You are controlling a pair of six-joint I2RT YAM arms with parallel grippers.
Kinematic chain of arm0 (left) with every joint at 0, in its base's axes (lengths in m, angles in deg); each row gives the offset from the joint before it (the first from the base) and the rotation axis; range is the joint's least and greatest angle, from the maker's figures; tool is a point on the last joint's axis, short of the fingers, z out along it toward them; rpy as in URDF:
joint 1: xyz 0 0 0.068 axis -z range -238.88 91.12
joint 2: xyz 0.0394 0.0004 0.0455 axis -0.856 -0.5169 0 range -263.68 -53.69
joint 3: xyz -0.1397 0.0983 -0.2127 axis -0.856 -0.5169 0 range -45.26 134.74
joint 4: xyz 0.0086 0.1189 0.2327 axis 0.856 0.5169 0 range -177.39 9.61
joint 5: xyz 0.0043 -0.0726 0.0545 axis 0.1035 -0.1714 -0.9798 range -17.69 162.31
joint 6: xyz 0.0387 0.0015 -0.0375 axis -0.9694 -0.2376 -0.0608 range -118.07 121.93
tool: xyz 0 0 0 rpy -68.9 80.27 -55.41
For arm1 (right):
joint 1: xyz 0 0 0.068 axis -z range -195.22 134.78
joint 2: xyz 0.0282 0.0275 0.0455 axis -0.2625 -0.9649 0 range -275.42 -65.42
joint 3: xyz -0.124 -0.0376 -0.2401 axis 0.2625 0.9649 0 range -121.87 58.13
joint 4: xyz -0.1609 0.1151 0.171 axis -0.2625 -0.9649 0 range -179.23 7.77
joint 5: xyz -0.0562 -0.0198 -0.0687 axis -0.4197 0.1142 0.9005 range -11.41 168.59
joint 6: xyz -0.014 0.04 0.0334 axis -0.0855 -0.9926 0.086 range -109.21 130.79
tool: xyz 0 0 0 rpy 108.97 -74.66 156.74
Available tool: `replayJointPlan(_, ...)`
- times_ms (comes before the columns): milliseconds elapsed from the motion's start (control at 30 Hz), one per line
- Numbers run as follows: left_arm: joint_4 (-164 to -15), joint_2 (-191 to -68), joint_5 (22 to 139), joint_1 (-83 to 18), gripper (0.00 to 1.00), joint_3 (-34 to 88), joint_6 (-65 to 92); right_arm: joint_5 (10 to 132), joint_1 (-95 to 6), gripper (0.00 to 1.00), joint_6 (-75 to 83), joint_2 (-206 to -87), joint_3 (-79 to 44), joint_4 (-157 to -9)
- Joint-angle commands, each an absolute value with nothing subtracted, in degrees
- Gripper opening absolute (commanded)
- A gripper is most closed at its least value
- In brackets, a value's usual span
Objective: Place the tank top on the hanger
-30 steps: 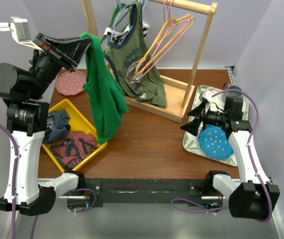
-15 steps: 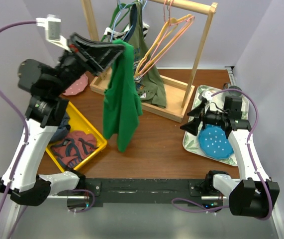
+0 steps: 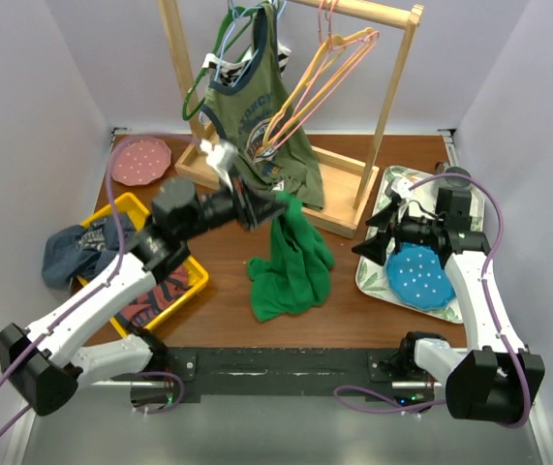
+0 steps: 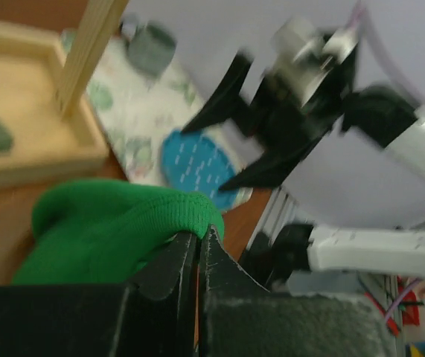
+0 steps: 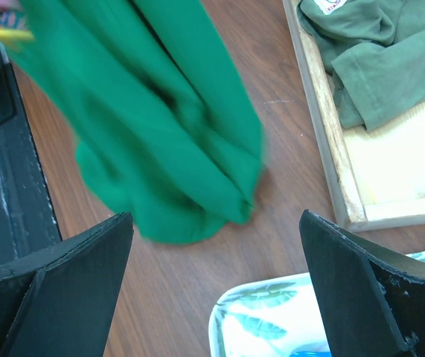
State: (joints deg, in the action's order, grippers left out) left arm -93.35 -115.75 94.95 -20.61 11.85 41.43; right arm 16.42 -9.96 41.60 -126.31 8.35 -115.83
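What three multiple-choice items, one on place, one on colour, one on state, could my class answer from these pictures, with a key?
1. Where does the tank top's lower end lie? A in a yellow bin; B on the table; C over the rack's rail.
2. What colour is the dotted disc on the leaf-patterned tray? A pink; B yellow; C blue.
3. How is the left gripper? A open and empty; B shut on the tank top; C out of view.
Key: 1 B, the fabric heaps on bare wood; 2 C, it shows bright blue; 3 B, it pinches a green fold.
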Motion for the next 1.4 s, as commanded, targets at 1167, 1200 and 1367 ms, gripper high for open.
replayJointPlan(1167, -74.64, -93.84, 78.99, -13.7, 0.65, -19.76, 44.46, 55.48, -55.12, 0.46, 63.62, -158.32, -8.14, -122.13)
replayJointPlan(1200, -75.52, -94.37, 79.43, -13.61, 0.64, -20.12, 45.25, 55.48, -55.12, 0.38, 63.44, -159.11, -8.58, -122.83)
replayJointPlan(1367, -79.92, -100.6, 80.05, -13.52, 0.6, -19.77, 45.79, 55.92, -55.12, 0.0, 62.38, -157.1, -8.84, -126.69)
